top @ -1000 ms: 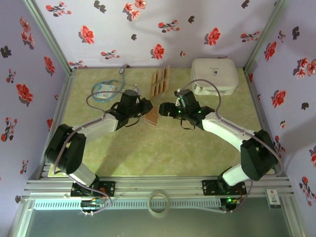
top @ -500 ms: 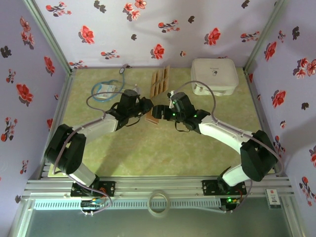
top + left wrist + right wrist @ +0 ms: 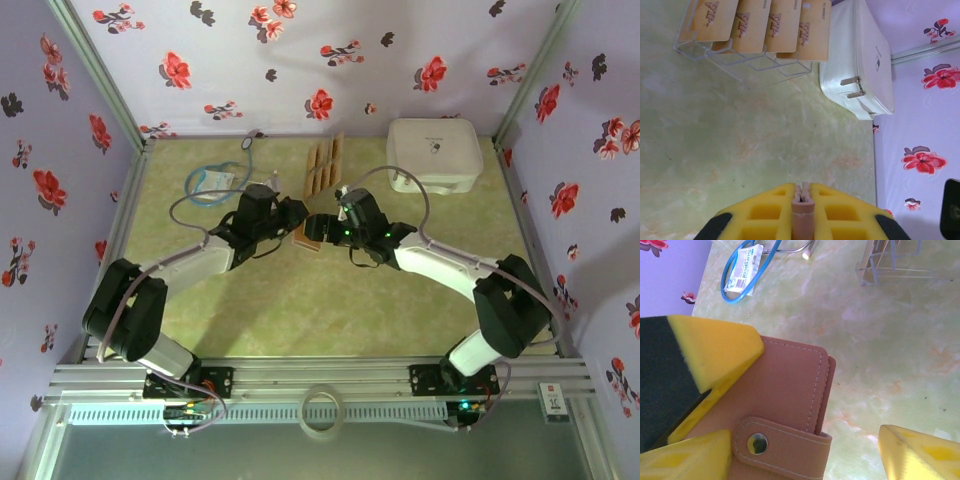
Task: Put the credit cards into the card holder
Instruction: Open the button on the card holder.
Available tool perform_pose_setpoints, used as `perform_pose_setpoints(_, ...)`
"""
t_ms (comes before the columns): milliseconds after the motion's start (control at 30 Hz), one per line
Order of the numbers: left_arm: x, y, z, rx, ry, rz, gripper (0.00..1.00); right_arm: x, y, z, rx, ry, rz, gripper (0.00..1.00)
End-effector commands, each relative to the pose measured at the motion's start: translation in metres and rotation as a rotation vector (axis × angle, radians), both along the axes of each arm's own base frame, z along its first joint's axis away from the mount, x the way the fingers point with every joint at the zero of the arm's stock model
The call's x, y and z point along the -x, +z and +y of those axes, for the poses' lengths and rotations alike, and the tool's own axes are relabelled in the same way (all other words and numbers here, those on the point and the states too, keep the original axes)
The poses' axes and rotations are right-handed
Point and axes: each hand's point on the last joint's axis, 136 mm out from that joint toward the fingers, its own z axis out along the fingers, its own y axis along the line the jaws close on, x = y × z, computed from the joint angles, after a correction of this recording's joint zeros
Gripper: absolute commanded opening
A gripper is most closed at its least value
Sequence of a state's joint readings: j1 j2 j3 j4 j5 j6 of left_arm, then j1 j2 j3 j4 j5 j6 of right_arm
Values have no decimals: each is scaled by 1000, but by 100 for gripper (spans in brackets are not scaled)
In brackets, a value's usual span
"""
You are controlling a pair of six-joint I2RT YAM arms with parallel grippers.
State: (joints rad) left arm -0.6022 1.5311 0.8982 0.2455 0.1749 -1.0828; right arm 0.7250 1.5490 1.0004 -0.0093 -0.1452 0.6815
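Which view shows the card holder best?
Right wrist: the card holder sits close up, stitching and snap strap clear. Top external shows a small brown piece; left wrist, its thin edge in the left gripper.

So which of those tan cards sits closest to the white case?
The end card of the four in the clear rack, the one right beside the white case; the other three stand beyond it.

Count: 4 credit cards (image 3: 754,24), all alike, in 1 clear rack (image 3: 742,64), far side. 1 card holder (image 3: 787,390). 1 white case (image 3: 434,152), far right. 1 stethoscope (image 3: 788,250) and 1 surgical packet (image 3: 743,270), far left.
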Motion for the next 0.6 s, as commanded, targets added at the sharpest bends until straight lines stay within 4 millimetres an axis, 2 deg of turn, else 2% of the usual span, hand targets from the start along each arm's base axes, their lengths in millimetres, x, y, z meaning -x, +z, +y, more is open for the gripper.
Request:
perform_pose_setpoints(0, 3, 21, -4, 50, -5, -43, 0, -7, -8, -1, 25, -41, -11, 76)
perform_pose_setpoints(167, 4, 22, -4, 49, -4, -46, 0, -10, -31, -21, 136, -118, 22, 70)
perform_pose_setpoints(433, 4, 23, 0, 17, 4, -55, 0, -1, -72, -84, 412, -285, 98, 61)
perform_pose_setpoints(567, 4, 20, 2, -4, 4, -57, 0, 4, -80, -111, 475, -339, 139, 59)
